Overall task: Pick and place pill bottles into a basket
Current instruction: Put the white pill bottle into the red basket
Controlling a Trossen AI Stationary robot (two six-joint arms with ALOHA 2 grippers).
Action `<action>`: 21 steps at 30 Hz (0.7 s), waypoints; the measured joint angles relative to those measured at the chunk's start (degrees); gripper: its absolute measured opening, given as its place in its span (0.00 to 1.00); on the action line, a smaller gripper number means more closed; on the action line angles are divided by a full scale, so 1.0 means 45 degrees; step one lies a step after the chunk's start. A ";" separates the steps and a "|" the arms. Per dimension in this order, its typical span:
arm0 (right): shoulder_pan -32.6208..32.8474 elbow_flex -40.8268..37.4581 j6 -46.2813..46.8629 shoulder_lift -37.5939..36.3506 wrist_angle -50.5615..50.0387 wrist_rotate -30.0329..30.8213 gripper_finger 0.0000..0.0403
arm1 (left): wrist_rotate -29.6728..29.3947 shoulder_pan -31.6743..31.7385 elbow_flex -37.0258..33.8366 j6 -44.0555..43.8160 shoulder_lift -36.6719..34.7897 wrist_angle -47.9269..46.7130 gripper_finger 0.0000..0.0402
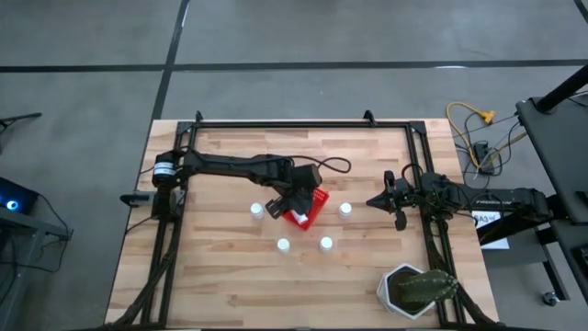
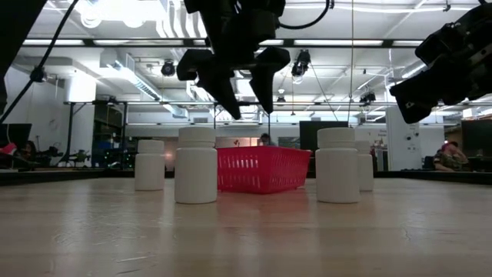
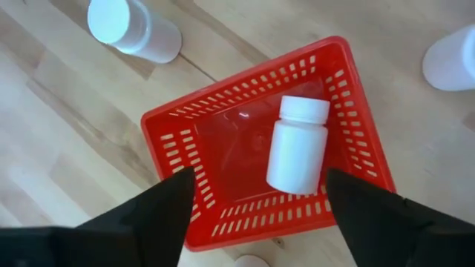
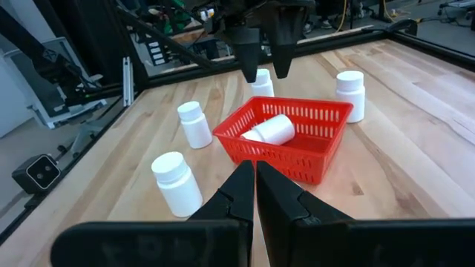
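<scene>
Now hovering with fingers spread empty, left gripper (image 3: pixel 256 196) above basket (image 3: pixel 174 119), one bottle (image 3: pixel 297 144) lying inside; next, reaching for standing bottle (image 1: pixel 256 211). Right gripper (image 4: pixel 254 185) clenched, idle.

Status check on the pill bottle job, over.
Left gripper open above red basket. One pill bottle lying inside. Right gripper shut, waiting aside. Nothing blocking.

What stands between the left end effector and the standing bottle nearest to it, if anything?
Nothing visible. The left end effector hangs open above the red basket; the nearest standing bottle is just beside the basket, with bare table around it.
</scene>
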 joint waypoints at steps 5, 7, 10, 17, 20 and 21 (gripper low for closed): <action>0.0000 0.0000 0.0006 0.0000 0.0000 0.0000 0.02 | 0.0019 -0.0136 -0.0024 -0.0020 0.0016 0.0000 0.73; 0.0002 0.0000 0.0005 0.0000 0.0000 -0.0002 0.02 | 0.0029 -0.0213 -0.0034 -0.0022 0.0050 0.0011 0.73; 0.0003 0.0000 0.0005 0.0000 0.0000 -0.0005 0.02 | 0.0039 -0.0307 -0.0218 -0.0018 0.0058 0.0329 0.73; 0.0002 0.0000 0.0003 0.0000 0.0000 -0.0005 0.02 | 0.0044 -0.0344 -0.0767 -0.0363 0.0068 0.0855 0.73; 0.0002 0.0000 0.0019 0.0000 0.0000 -0.0003 0.02 | 0.0039 -0.0344 -0.1006 -0.0455 0.0087 0.0845 0.73; 0.0000 0.0000 0.0013 0.0000 0.0000 -0.0003 0.02 | 0.0039 -0.0344 -0.1085 -0.0459 0.0087 0.0905 0.73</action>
